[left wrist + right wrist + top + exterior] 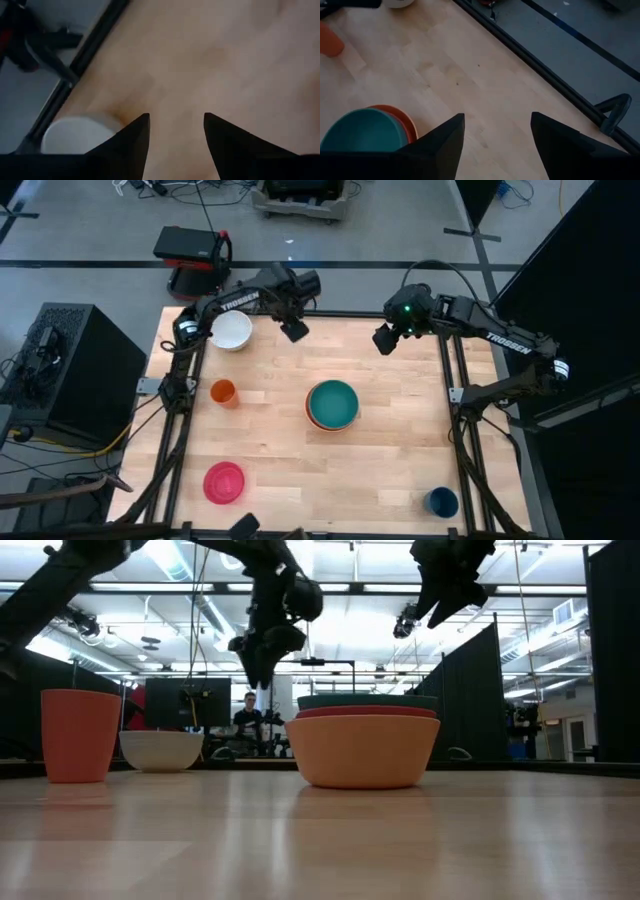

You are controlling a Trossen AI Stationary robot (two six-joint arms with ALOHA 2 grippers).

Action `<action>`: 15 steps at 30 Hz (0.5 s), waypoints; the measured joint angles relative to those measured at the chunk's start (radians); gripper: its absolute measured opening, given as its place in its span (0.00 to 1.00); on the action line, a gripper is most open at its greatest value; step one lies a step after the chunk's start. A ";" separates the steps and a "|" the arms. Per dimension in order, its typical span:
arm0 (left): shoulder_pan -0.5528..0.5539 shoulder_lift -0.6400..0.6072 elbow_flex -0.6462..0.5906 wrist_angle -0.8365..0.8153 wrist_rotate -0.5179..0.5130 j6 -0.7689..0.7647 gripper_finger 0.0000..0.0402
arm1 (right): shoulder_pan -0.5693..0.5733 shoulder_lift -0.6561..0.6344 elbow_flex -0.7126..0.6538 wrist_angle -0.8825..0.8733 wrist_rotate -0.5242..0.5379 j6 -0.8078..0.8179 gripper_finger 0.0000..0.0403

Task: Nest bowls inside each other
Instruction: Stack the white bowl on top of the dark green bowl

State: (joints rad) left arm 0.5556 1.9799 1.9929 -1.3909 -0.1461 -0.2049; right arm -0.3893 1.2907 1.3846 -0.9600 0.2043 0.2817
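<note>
A teal bowl [333,402] sits nested in a red-orange bowl [367,712], which sits in a light orange bowl [365,752]; the stack rests on its base mid-table. A white bowl [232,330] stands at the far left. A magenta-pink bowl [224,482] lies near the front left. My left gripper [294,332] hangs open above bare wood, between the white bowl [75,135] and the stack. My right gripper [383,340] hovers open beyond the stack's far right, with the teal bowl [362,131] in its wrist view. Both grippers hold nothing.
A small orange cup [224,392] stands left of the stack. A dark blue cup [441,501] stands at the front right. The black frame rails [455,395] run along the table's left and right edges. Bare wood lies between the stack and the front edge.
</note>
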 joint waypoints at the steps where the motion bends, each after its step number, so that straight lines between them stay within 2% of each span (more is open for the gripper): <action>1: 0.000 -0.034 -0.029 0.059 0.013 -0.016 0.42 | 0.000 0.000 0.000 0.001 0.000 0.000 0.52; 3: -0.012 -0.109 -0.109 0.196 0.017 -0.061 0.41 | -0.002 0.000 0.000 0.005 0.002 0.000 0.51; 4: -0.011 -0.134 -0.147 0.211 0.012 -0.071 0.41 | -0.006 0.000 0.000 0.006 0.002 -0.001 0.51; 15: 0.021 -0.364 -0.548 0.239 -0.059 -0.130 0.39 | -0.042 0.000 0.000 0.035 -0.007 -0.018 0.52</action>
State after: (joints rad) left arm 0.5771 1.6160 1.4445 -1.1514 -0.2056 -0.3346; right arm -0.4309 1.2907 1.3846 -0.9250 0.1975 0.2638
